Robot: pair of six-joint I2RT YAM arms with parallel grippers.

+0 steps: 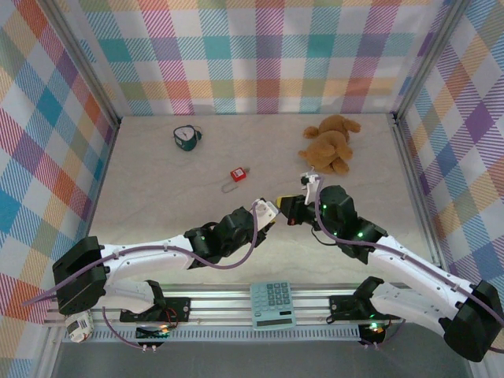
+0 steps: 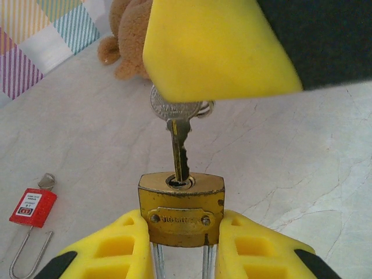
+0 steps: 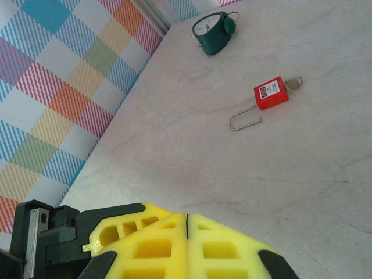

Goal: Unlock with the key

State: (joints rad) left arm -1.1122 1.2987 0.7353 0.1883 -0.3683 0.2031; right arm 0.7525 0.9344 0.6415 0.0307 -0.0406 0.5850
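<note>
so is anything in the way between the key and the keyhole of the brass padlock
Nothing visible: the key tip already sits in the keyhole of the brass padlock, which the left gripper holds. The red padlock lies well aside.

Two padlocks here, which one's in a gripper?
The brass padlock, clamped in the left gripper with the key tip in its keyway. The red long-shackle padlock lies loose on the table.

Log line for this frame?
left gripper: shut on brass padlock | right gripper: shut on key | key tip: in keyhole | red padlock: on table
</note>
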